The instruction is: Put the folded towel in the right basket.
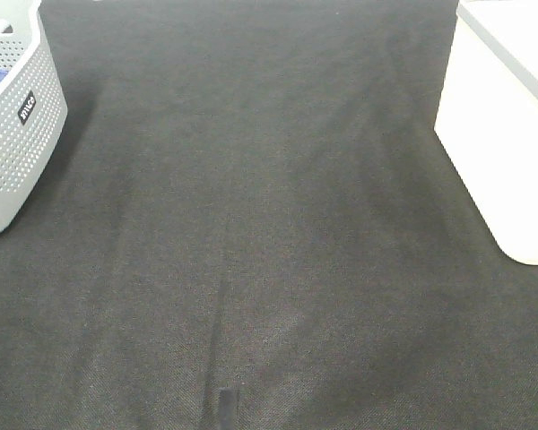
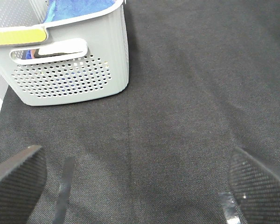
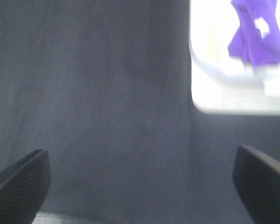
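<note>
Left claw (image 2: 130,186): fingers spread wide, nothing between them, hanging over bare dark cloth short of the grey basket
Right claw (image 3: 140,182): fingers wide apart as well, empty, over the cloth short of the white basket; this view is blurred
Desk (image 1: 251,224): covered in dark woven cloth, a faint crease running down its middle
Grey basket (image 1: 13,125): perforated, at the far left of the desk, well apart from the white basket; blue fabric (image 2: 79,9) lies inside it
White basket (image 1: 502,134): plain-walled, at the far right of the desk, opposite the grey basket
Towel (image 3: 252,32): purple, lying inside the white basket by the right wrist view; whether it is neatly folded cannot be told
</note>
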You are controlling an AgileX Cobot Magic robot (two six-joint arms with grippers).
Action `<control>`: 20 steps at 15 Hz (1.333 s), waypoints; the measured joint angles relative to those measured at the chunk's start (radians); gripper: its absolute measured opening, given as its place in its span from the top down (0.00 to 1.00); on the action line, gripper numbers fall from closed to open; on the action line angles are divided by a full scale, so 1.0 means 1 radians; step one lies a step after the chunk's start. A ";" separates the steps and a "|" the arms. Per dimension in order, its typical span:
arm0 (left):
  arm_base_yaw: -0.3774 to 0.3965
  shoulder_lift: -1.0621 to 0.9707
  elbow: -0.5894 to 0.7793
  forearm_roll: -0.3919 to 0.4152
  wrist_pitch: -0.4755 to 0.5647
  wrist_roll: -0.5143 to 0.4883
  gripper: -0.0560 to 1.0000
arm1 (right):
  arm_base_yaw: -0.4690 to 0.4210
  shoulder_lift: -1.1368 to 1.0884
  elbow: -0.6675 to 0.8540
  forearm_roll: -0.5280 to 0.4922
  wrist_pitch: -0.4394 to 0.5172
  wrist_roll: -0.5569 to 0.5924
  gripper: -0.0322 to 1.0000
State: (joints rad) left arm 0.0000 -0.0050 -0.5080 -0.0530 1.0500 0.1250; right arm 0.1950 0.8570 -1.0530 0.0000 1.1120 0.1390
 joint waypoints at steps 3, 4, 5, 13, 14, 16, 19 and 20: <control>0.000 0.000 0.000 0.000 0.000 0.000 0.01 | 0.000 -0.326 0.245 -0.005 -0.019 0.004 0.02; 0.000 0.000 0.000 0.000 0.000 0.000 0.01 | 0.000 -0.404 0.307 -0.010 -0.034 0.000 0.02; 0.000 0.000 0.000 0.000 0.000 0.000 0.01 | 0.000 -0.475 0.372 -0.011 -0.050 -0.019 0.02; 0.000 0.000 0.000 0.000 0.000 0.000 0.01 | 0.000 -0.838 0.551 0.000 -0.055 -0.113 0.02; 0.000 0.000 0.000 0.000 0.000 0.000 0.01 | 0.000 -0.861 0.551 0.000 -0.053 -0.119 0.02; 0.000 0.000 0.000 -0.001 0.000 0.000 0.01 | 0.000 -0.847 0.551 0.000 -0.052 -0.119 0.02; 0.000 0.000 0.000 -0.001 0.000 0.000 0.01 | -0.030 -0.837 0.551 0.011 -0.053 -0.119 0.02; 0.000 0.000 0.000 -0.001 0.000 0.000 0.01 | -0.073 -0.837 0.551 0.017 -0.053 -0.119 0.02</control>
State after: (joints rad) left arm 0.0000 -0.0050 -0.5080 -0.0540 1.0500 0.1250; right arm 0.1220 0.0200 -0.5020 0.0170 1.0590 0.0200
